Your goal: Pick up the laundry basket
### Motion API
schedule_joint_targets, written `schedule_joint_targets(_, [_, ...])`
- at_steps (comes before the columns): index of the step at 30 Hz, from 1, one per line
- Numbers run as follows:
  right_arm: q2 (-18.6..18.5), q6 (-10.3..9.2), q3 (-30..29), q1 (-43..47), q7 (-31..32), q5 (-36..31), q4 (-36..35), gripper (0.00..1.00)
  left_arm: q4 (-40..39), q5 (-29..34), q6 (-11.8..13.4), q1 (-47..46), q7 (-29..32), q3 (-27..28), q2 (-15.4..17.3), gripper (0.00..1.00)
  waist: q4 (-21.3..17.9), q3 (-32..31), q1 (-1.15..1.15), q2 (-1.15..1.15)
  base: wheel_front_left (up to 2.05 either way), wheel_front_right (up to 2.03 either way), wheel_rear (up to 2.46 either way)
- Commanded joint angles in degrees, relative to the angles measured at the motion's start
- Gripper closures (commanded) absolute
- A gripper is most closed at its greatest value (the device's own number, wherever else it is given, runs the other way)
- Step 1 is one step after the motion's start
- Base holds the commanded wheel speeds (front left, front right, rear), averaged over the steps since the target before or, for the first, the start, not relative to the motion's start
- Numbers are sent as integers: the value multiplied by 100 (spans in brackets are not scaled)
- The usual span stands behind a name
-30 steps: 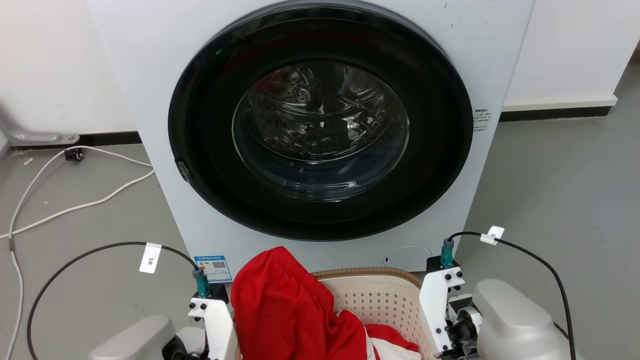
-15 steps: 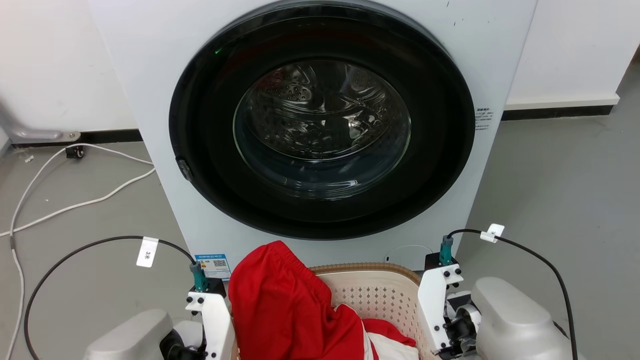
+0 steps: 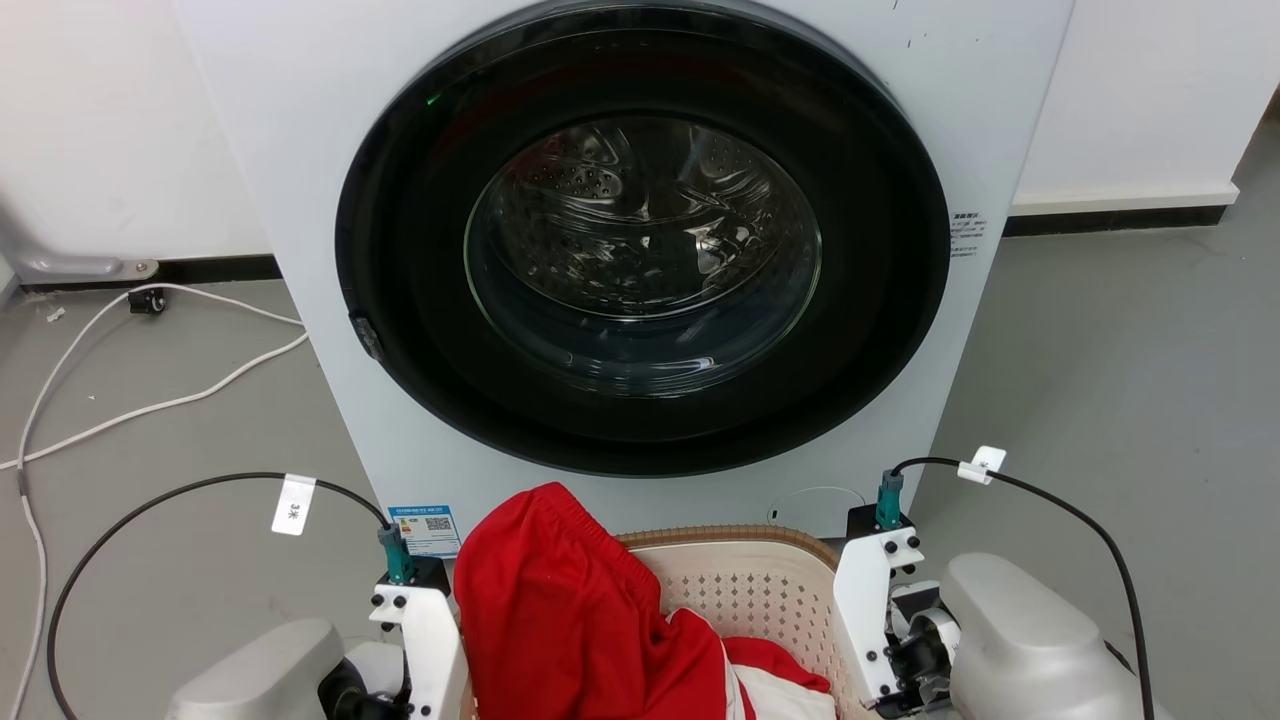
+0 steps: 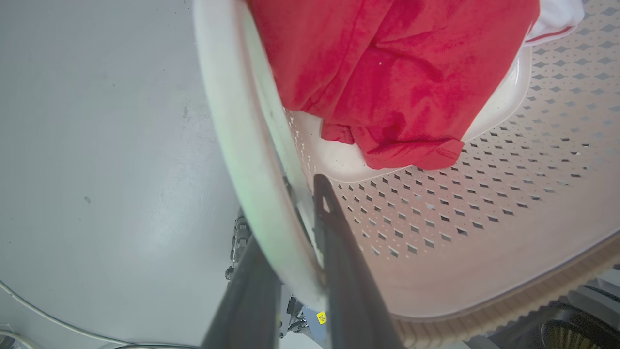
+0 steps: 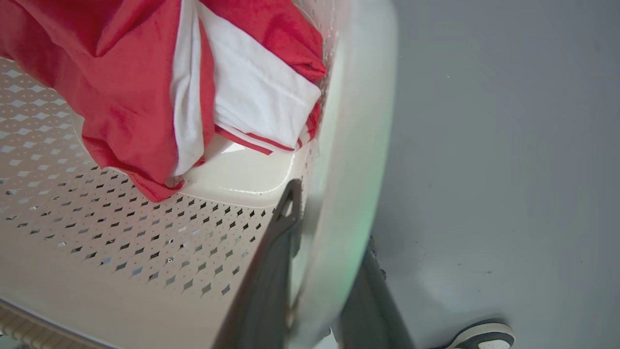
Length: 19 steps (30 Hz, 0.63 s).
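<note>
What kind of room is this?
Probably a laundry room: a big washing machine stands on a grey floor, with a basket of red clothes in front.

Garment (image 3: 570, 610) in laundry basket (image 3: 760, 590); basket before washing machine (image 3: 300, 150).

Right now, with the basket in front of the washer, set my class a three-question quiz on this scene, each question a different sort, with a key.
1. True or false: the washing machine has its door open.
2. Multiple choice: the left tool and right tool each have one finger on either side of A) a white side handle of the laundry basket, B) a black cable, C) a white floor cord.
3. Fill in: the garment hanging over the basket's rim is mostly ____.

Key: 1 false, the door is shut; 2 A; 3 red.
</note>
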Motion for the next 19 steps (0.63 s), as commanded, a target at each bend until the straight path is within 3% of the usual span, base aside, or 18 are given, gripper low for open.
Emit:
schedule_joint_targets(1, [-19, 16, 30, -94, -41, 31, -3, 100, 7, 11, -24, -64, 8, -21, 13, 100, 0, 1, 0, 0, 0, 0, 0])
schedule_joint_targets(19, [-20, 16, 176, -134, -76, 169, 47, 100, 50, 3, -24, -37, 12, -31, 26, 100, 10, 10, 0, 0, 0, 0, 0])
